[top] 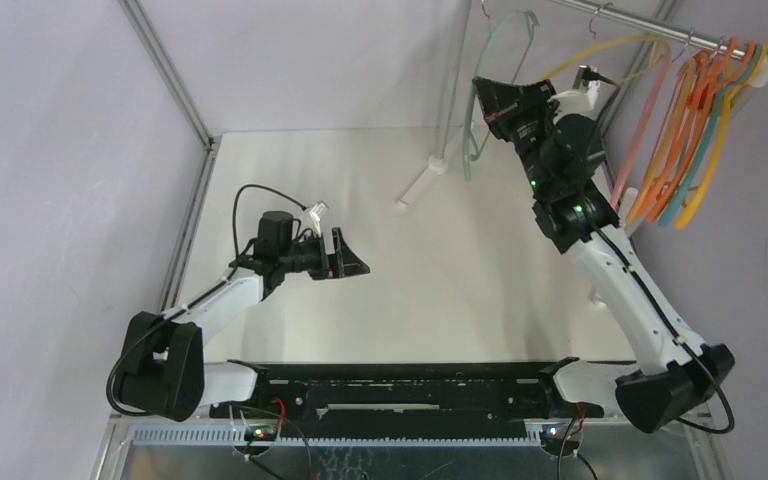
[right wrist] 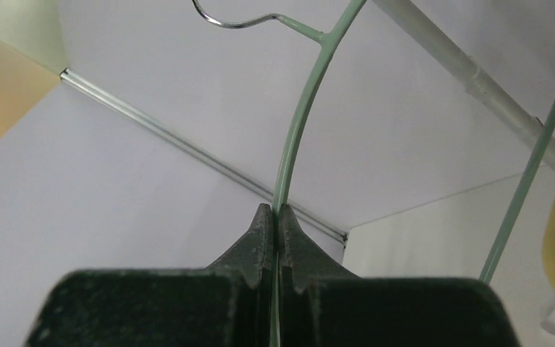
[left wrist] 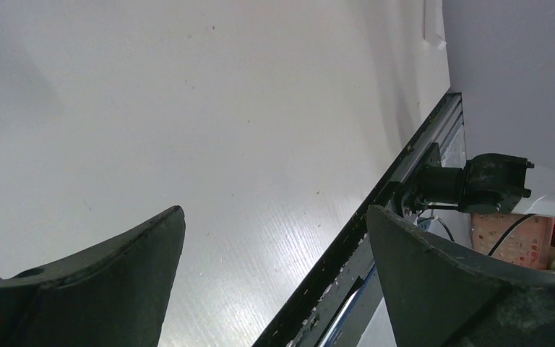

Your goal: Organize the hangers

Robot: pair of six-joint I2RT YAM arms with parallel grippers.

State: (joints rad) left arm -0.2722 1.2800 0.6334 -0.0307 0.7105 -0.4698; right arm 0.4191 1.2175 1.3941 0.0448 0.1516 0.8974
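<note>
**Right arm holds a green hanger up by the rail**

Right gripper [right wrist: 274, 217] is clamped tight on a thin green hanger [right wrist: 294, 123], jaws pinched on the wire partway down one shoulder. That grip is low enough, I'd say, to leave the hook [right wrist: 224, 24] free to steer. The hook sits at the top of the wrist view against bare wall, not resting on anything I can see. The rack's upright post slants across the upper right of that view, near the hanger, so the reach looks meant for hanging it.

Further along the rail, in the upper right corner of the overhead view, the other hangers [top: 690, 120] crowd together at the far end: orange, pink, yellow, teal.

Left gripper [left wrist: 274, 217] hovers mid-left over the table [top: 410, 300], jaws spread wide with nothing between them. Parked out of the way, by my guess.

The table is white and glossy. Pale lilac walls all round, with a metal strip [top: 165, 70] slanting down the upper left.
</note>
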